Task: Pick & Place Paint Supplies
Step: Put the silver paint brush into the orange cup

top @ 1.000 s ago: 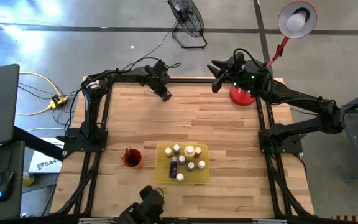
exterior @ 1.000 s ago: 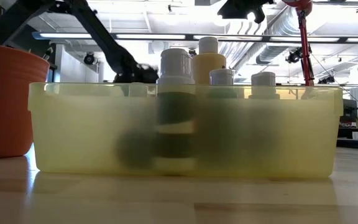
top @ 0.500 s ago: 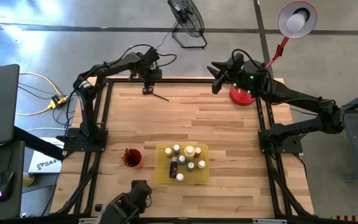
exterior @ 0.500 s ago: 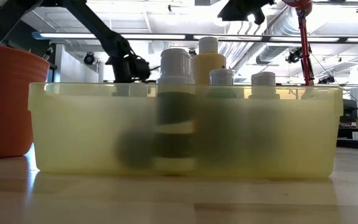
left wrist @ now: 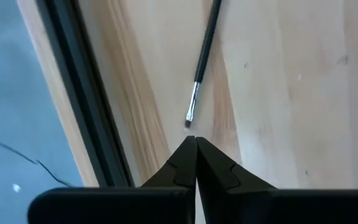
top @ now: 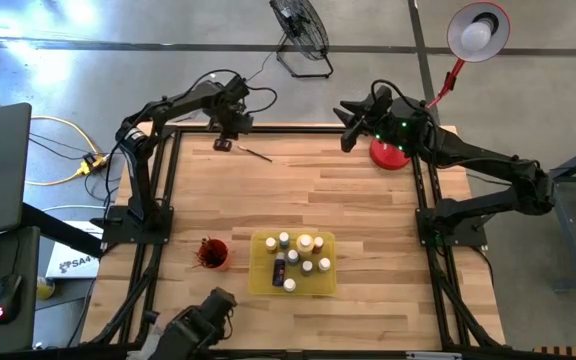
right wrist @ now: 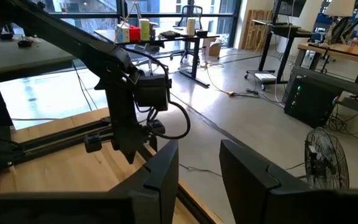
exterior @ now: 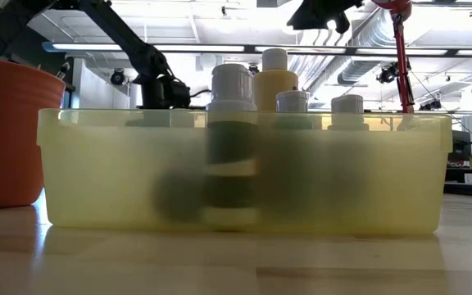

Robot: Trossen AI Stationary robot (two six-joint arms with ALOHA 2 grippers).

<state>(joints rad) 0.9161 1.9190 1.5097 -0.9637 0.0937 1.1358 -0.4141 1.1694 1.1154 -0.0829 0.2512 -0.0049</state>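
A thin dark paintbrush lies flat on the wood near the table's far edge. My left gripper hangs shut just to its left, pointing down, with its tips a little short of the bristle end and nothing between them. My right gripper hovers open and empty, high over the far right corner. Several pale-capped paint bottles stand in the yellow tray near the front. More brushes stick up out of the red cup beside it.
A dark frame rail runs along the table's far edge, close beside my left gripper. A red lamp base sits at the far right corner under my right arm. Bare wood lies between the brush and the tray.
My left gripper has gone toward the table's left along the far edge, risen, and rolled about its own line, staying shut. The paintbrush now shows lying on the wood where the gripper stood before.
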